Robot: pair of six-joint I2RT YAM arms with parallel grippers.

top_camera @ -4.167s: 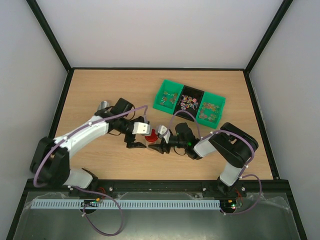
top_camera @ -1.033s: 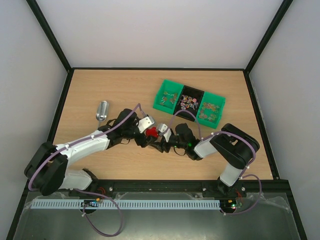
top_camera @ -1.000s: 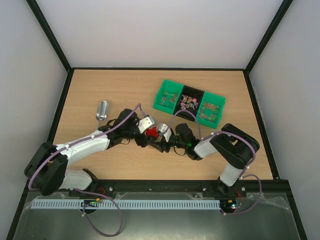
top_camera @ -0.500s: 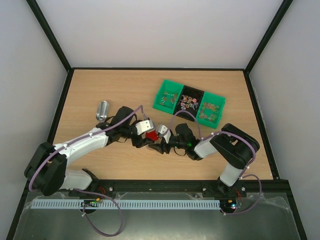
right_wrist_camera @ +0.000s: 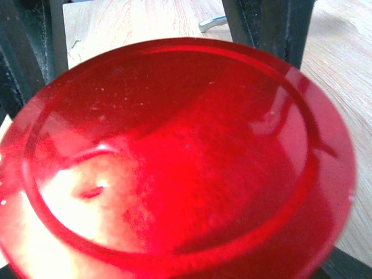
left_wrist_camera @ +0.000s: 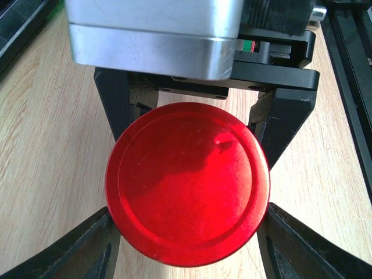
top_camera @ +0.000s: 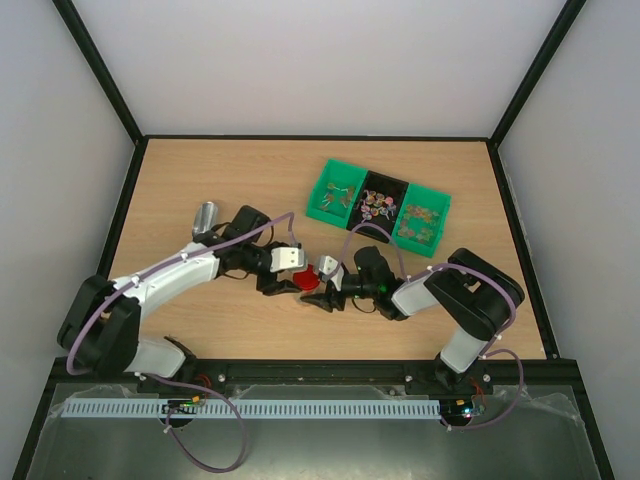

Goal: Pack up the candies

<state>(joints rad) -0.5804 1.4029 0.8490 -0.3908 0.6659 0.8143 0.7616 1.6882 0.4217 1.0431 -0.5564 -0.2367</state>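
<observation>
Near the middle of the counter, the left gripper [left_wrist_camera: 189, 218] and the right gripper [top_camera: 318, 287] each pinch the rim of one red lid [left_wrist_camera: 187, 183] from opposite sides. The candies [top_camera: 378, 205] lie in two green bins and a black one between them, toward the far right corner.

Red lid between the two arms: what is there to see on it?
The red lid is a round, glossy disc, plastic or painted metal by the look of it. It has a flat face with a shallow ring set just inside the rim. It sits mid-table between the arm tips, its face towards the left wrist camera. The left gripper and the right gripper both have their dark fingers against its rim. Which of the two actually carries it cannot be told.
</observation>
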